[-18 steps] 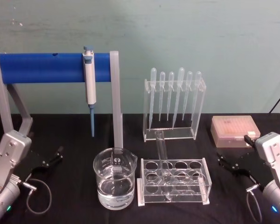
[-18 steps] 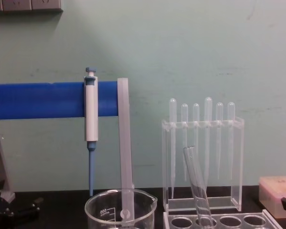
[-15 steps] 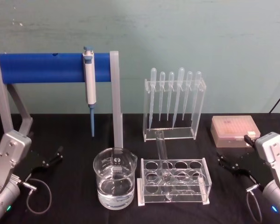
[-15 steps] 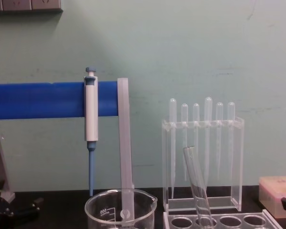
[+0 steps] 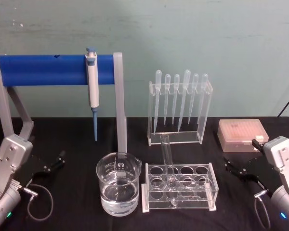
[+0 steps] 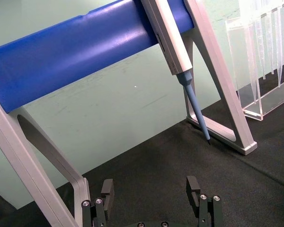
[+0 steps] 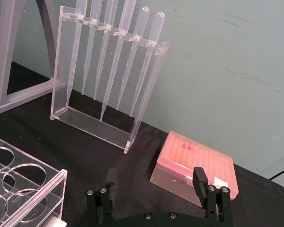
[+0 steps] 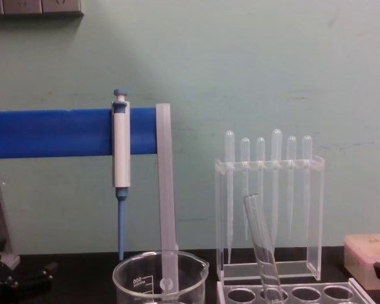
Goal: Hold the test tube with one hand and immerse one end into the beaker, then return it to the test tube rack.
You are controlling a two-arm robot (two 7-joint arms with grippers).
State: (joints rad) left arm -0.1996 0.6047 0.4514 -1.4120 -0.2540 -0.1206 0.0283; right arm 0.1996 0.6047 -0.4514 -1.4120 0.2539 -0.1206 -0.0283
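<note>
Where the arms are lowered at either side of the bench (image 5: 77, 139), nothing is held by either pincer. The left pincer (image 6: 150, 189) is seen low over the left side, its two fingers spread wide apart with only dark cloth between them. The right pincer (image 7: 155, 182) is found low over the right side, likewise spread wide and empty, with a pink lidded box (image 5: 243, 134) just beyond it.

Between the two arms, a clear rack (image 5: 147, 192) is set on the bench. The test tube (image 5: 167, 151) is stood in one of the holes in the rack's left half, tilted so that its open top leans back and to the left, above the rack's rear edge. It is touched by neither pincer. Close beside the rack, on its left, the beaker (image 5: 106, 173) is placed upright, partly filled with clear liquid.

Behind the rack, a clear stand (image 5: 176, 139) is seen with six thin droppers (image 5: 186, 91) hung in a row. Farther left, a blue bar (image 5: 43, 70) on grey legs is stood across the back of the bench, and a blue-and-white pipettor (image 5: 92, 89) is hung from it, tip down, well behind the beaker.
</note>
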